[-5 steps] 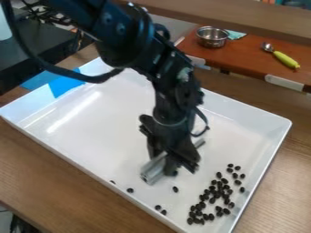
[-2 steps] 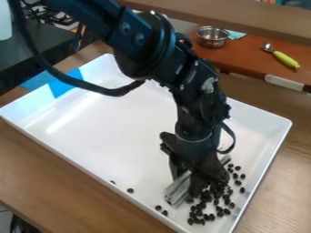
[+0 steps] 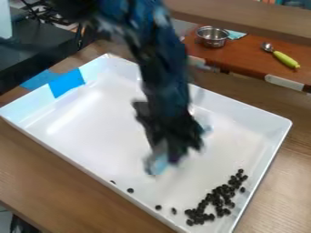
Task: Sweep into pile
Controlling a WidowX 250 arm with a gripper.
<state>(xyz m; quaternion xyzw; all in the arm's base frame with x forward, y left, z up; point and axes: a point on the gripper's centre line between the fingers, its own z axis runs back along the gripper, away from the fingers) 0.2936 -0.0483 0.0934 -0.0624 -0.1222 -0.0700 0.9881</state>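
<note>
Beans (image 3: 226,195) lie apart from fingers (image 3: 175,151).

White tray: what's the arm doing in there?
The robot arm's pincer holds a light-coloured bar over the white tray, apparently to sweep black bits together. Most of the black bits lie in a loose band by the tray's lower-right side; four strays sit apart by the near wall, so the pile isn't complete.

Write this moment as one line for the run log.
gripper holding bar over tray; beans mostly bunched at picture's lower right; few strays apart
</note>
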